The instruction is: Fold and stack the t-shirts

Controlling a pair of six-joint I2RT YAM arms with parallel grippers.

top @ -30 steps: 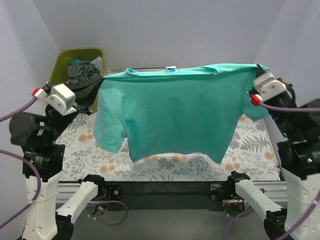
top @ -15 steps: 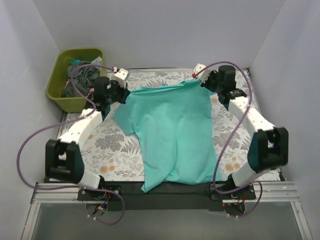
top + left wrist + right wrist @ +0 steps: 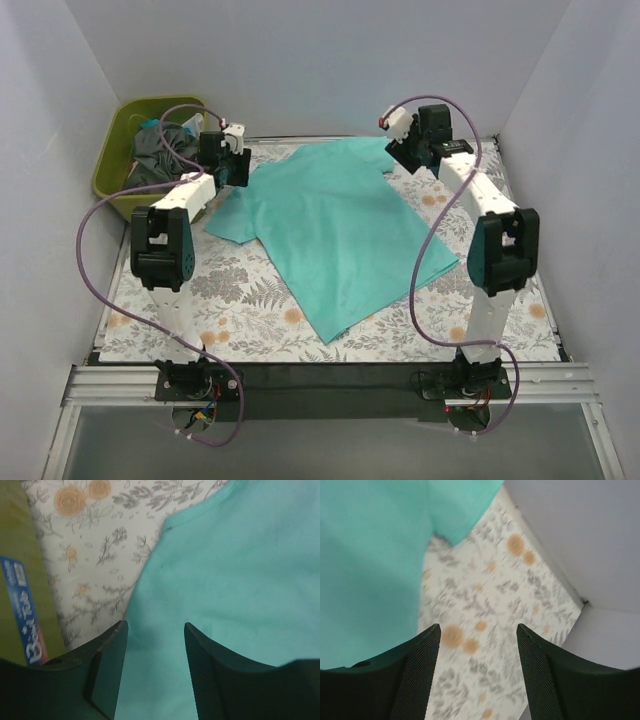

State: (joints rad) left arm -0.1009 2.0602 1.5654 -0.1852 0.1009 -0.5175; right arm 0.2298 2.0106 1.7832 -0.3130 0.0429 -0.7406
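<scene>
A teal t-shirt (image 3: 340,235) lies spread flat and diagonally on the floral table cover, its lower hem pointing toward the near edge. My left gripper (image 3: 240,168) hovers open at the shirt's far left edge. In the left wrist view the teal cloth (image 3: 240,570) lies under that gripper (image 3: 155,630), with nothing between the fingers. My right gripper (image 3: 394,154) is open at the shirt's far right corner. In the right wrist view it (image 3: 479,632) sits over bare floral cover, with the shirt (image 3: 370,555) off to its left.
A green bin (image 3: 108,175) stands at the far left corner holding dark clothes (image 3: 165,150); its wall (image 3: 15,580) shows close beside my left gripper. Grey walls close in the table on three sides. The floral cover (image 3: 230,300) is bare around the shirt.
The shirt, held up stretched between both shut grippers, was swung out and laid down on the table. Both grippers have opened and let go of it.
</scene>
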